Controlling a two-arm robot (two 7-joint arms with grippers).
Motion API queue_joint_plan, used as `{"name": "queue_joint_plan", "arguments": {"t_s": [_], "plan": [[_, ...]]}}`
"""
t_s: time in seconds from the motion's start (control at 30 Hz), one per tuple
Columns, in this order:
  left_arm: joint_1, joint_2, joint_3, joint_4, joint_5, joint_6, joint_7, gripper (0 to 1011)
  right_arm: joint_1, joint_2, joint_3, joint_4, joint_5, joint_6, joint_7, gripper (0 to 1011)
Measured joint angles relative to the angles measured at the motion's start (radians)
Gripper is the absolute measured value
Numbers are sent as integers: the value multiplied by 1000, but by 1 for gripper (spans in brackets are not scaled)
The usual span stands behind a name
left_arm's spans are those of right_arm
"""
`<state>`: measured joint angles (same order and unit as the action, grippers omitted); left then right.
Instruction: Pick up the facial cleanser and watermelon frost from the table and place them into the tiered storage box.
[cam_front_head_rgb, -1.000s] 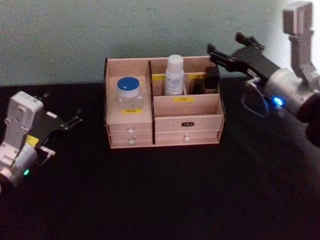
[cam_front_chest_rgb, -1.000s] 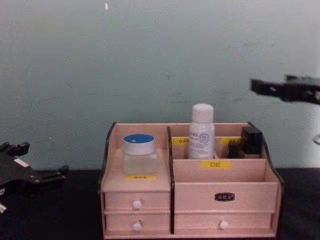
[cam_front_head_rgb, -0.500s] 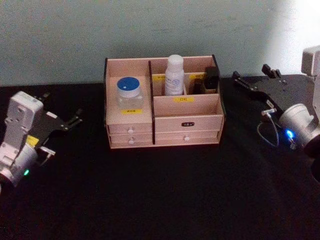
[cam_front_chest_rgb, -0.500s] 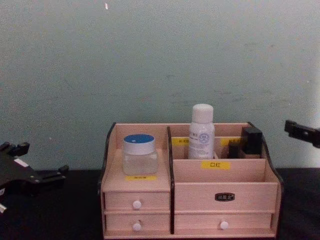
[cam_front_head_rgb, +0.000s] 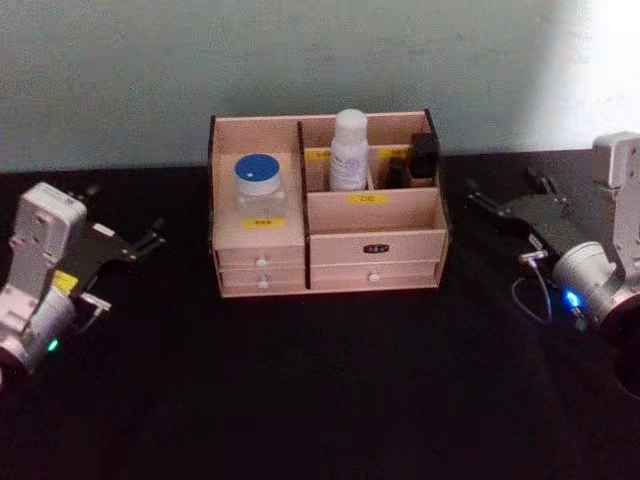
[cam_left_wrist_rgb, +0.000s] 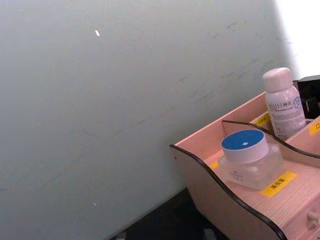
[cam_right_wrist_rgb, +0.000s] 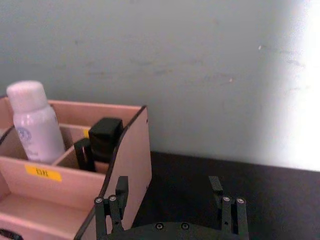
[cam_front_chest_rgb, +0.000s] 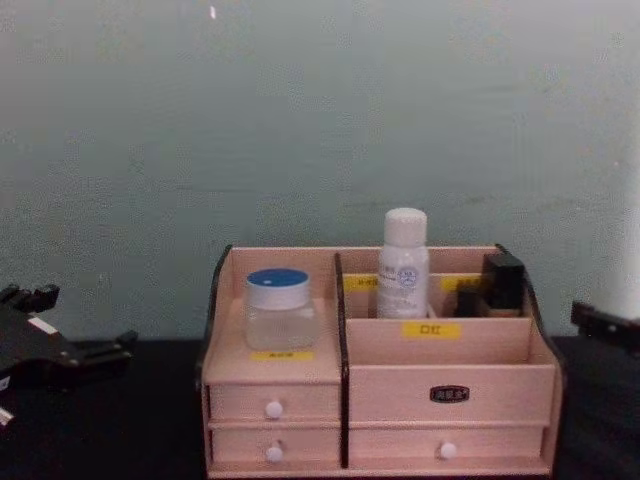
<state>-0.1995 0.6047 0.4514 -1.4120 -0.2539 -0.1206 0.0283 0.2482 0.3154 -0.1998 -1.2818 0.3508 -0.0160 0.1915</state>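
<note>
We see the white bottle (cam_front_head_rgb: 349, 148) upright in the back middle compartment of the box (cam_front_head_rgb: 327, 250), the small dark item (cam_front_head_rgb: 424, 156) in the back right one, the blue-lidded jar (cam_front_head_rgb: 259, 184) on the left shelf. Both seem placed. Our right gripper (cam_right_wrist_rgb: 170, 200) sits low, right of the box, jaws wide and empty; the left gripper (cam_front_head_rgb: 135, 244), left of it, also looks spread. We should retreat without brushing the box.
</note>
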Motion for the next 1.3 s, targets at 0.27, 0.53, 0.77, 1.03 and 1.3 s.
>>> {"name": "queue_joint_plan", "arguments": {"t_s": [0.27,0.53,0.77,1.03,1.3], "plan": [[0,0,0,0,0,0,0,1001,7,-5,-1,17,-17,25,11,1002],[0,0,0,0,0,0,0,1001,7,-4,-2,16,-15,24,12,1002],[0,0,0,0,0,0,0,1001,7,-4,-3,14,-14,22,12,1002],[0,0,0,0,0,0,0,1001,7,-3,-3,14,-12,22,12,1002],[0,0,0,0,0,0,0,1001,7,-3,-3,13,-12,21,12,1002]]}}
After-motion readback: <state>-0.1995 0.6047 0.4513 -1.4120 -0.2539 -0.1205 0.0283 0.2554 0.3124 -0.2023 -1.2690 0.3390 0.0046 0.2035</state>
